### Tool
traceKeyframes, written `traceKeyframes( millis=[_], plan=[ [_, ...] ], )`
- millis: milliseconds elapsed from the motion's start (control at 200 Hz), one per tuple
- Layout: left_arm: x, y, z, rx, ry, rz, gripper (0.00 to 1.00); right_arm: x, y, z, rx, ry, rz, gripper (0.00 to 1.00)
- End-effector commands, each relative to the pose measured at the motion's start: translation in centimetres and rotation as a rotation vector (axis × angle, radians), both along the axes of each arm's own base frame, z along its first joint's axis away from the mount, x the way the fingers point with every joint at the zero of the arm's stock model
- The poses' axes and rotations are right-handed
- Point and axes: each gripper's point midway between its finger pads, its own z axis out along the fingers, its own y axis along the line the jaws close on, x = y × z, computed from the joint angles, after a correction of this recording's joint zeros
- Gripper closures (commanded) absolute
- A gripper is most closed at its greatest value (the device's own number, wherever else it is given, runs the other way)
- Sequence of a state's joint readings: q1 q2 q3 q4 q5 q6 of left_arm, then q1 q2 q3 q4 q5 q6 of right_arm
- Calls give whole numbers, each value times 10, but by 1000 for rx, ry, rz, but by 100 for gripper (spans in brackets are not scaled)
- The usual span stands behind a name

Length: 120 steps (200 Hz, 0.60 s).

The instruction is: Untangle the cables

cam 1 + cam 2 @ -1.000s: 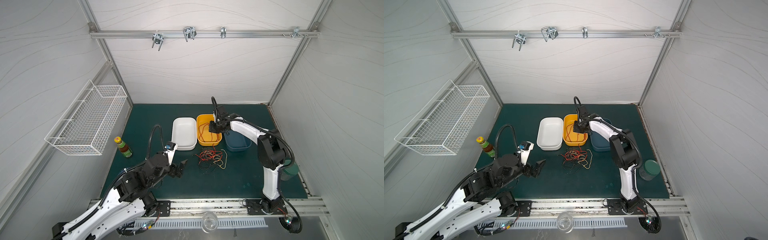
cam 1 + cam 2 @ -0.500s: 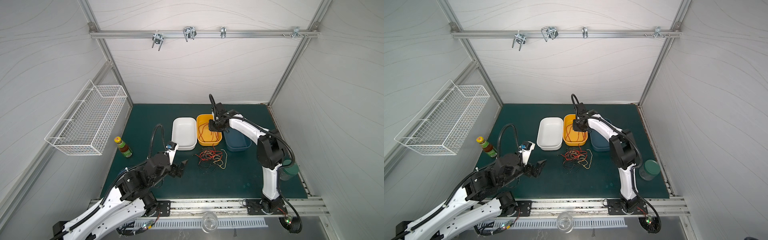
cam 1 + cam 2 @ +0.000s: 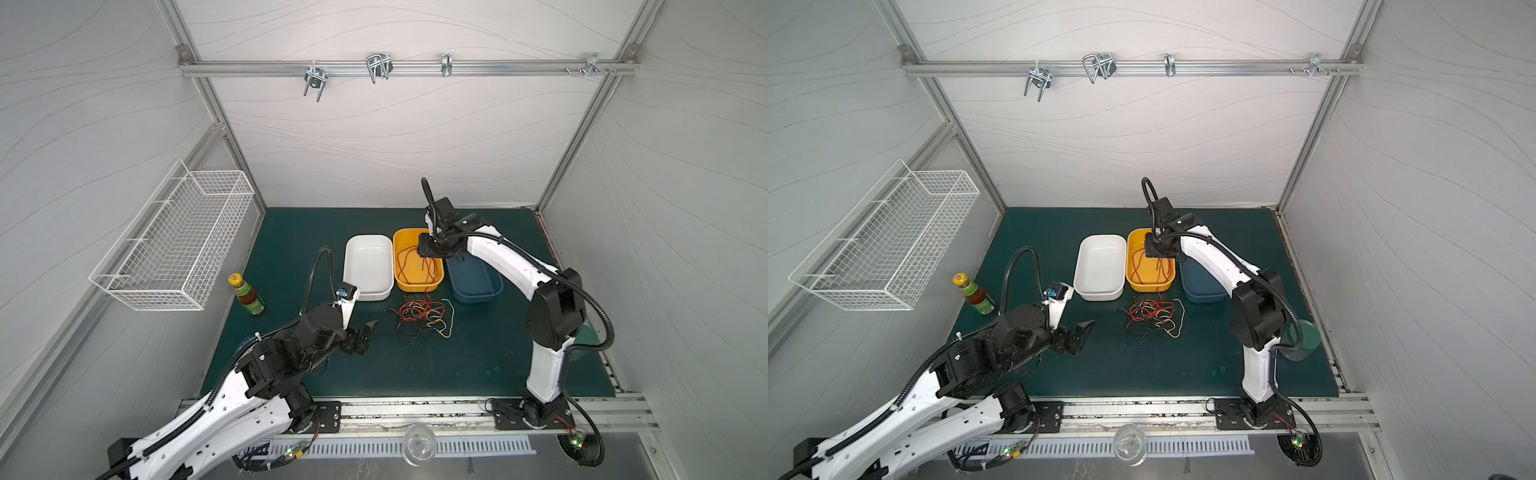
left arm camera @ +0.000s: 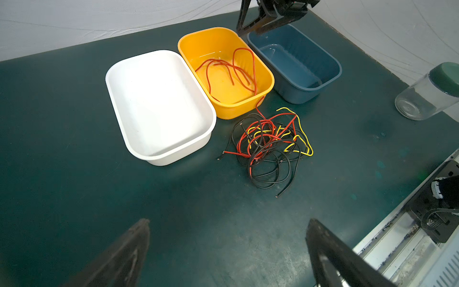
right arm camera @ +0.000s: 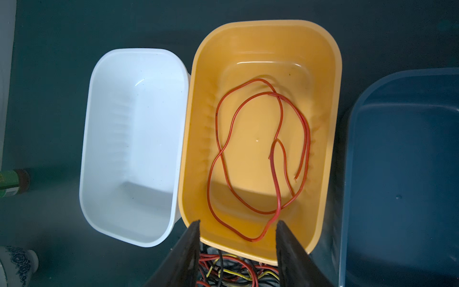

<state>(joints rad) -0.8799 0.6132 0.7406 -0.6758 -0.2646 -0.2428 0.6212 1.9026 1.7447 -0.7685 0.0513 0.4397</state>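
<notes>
The left claw [image 3: 365, 336] hangs wide open and empty. Right of it, the cables [image 4: 268, 146] lie tangled on the counter [image 4: 74, 149]. Over the yellow tub [image 5: 260, 49], the right claw [image 5: 238, 222] has just opened partway. One red cable [image 5: 208, 191] lies inside, seemingly released and sorted.

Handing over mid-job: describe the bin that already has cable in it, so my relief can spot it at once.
On the green mat, three plastic bins sit in a row just beyond the tangled cables. Take the middle one, between the white bin and the blue bin. It is the yellow bin, the only one with loose red cable lying in it.
</notes>
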Motion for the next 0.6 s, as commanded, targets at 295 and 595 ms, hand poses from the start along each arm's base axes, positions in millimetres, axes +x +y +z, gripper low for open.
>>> traceKeyframes(
  millis=[295, 595],
  plan=[
    [2, -9, 11, -24, -5, -19, 1, -36, -21, 4, -20, 11, 25, 75],
    [1, -14, 6, -18, 20, -37, 1, -92, -38, -2, 81, 7, 31, 59]
  ],
)
